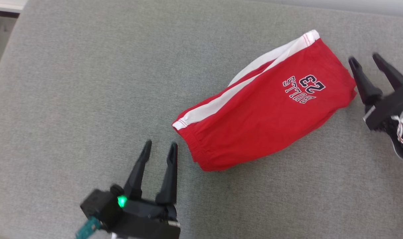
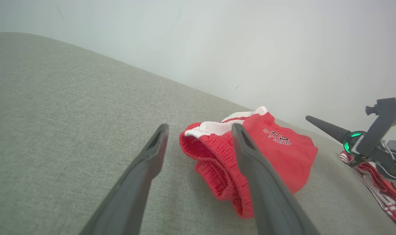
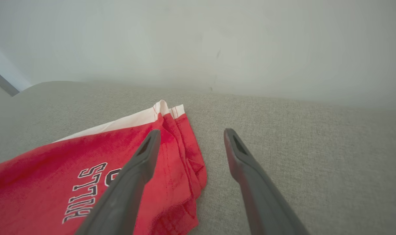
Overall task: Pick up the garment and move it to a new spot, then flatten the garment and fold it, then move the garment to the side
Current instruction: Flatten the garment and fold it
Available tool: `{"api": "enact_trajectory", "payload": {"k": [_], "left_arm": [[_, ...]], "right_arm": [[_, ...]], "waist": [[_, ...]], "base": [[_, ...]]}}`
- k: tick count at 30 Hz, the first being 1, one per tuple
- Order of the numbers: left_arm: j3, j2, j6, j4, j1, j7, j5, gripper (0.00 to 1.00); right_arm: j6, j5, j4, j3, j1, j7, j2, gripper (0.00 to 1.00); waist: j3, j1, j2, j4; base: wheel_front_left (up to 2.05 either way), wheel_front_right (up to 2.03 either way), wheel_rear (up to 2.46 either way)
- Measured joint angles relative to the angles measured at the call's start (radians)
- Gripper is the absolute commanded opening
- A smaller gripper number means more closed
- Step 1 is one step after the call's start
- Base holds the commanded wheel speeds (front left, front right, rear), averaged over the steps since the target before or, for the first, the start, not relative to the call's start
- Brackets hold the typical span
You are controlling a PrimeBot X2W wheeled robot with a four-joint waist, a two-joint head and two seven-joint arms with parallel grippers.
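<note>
**Folded red garment lying between two empty grippers**

Head view: the garment (image 1: pixel 271 116) is lying on the grey cloth counter (image 1: pixel 71 99), right of the middle. It is running slantwise from its waistband end low in the middle to its hem end at the upper right. A white stripe (image 1: pixel 221 103) is running along its far edge, and a dark print (image 1: pixel 304 88) is reading upside down near the hem. The left gripper (image 1: pixel 161 143) is hovering just beside the waistband end, apart from the cloth, its jaws standing spread and holding nothing. A green light (image 1: pixel 122 200) is glowing on its body. The right gripper (image 1: pixel 363 57) is sitting just beside the hem end, its jaws also standing spread and empty.

Left wrist view: the left gripper (image 2: pixel 199 125) is pointing at the waistband (image 2: pixel 214 163), whose ribbed opening is facing the camera. One finger (image 2: pixel 260 182) is crossing in front of the garment (image 2: pixel 282 153); whether it is touching is not clear. The other is showing over bare counter. A finger (image 2: pixel 328 130) of the right gripper is reaching in past the hem end, in front of a pale wall (image 2: pixel 217 49).

Right wrist view: the right gripper (image 3: pixel 192 130) is hanging over the hem corner with its jaws apart. One finger (image 3: pixel 132 182) is overlapping the garment (image 3: pixel 38 182), and the other (image 3: pixel 250 176) is showing over bare counter. Nothing is being pinched.
</note>
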State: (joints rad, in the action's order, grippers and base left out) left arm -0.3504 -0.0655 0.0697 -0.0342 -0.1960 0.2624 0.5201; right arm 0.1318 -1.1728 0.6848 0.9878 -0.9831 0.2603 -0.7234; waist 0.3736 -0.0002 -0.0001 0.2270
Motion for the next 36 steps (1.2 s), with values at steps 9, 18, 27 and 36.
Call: {"api": "enact_trajectory", "payload": {"k": [9, 18, 27, 36], "left_arm": [[-0.032, 0.012, 0.001, 0.048, 0.073, 0.0, -0.098, 1.0], [-0.065, 0.014, 0.008, 0.057, 0.064, 0.0, -0.054, 1.0], [-0.062, 0.014, 0.001, 0.066, 0.053, 0.0, -0.048, 1.0], [-0.05, 0.014, 0.002, 0.067, 0.062, 0.0, -0.055, 1.0]], "right_arm": [[0.0, -0.075, 0.106, 0.008, 0.016, -0.098, -0.005, 1.0], [0.0, -0.072, 0.219, 0.051, -0.051, -0.218, 0.012, 1.0], [-0.003, -0.075, 0.207, 0.097, -0.052, -0.247, 0.02, 0.0], [0.0, -0.131, 0.169, 0.088, 0.011, -0.167, 0.016, 0.0]], "waist": [[-0.003, 0.0, 0.0, 0.046], [0.034, 0.0001, -0.0001, 0.101], [0.031, 0.0001, 0.0, 0.101], [0.01, 0.0002, 0.0, 0.057]], "base": [[0.0, 0.0, 0.0], [0.0, 0.0, 0.0], [0.0, 0.0, 0.0], [0.0, 0.0, 0.0]]}}
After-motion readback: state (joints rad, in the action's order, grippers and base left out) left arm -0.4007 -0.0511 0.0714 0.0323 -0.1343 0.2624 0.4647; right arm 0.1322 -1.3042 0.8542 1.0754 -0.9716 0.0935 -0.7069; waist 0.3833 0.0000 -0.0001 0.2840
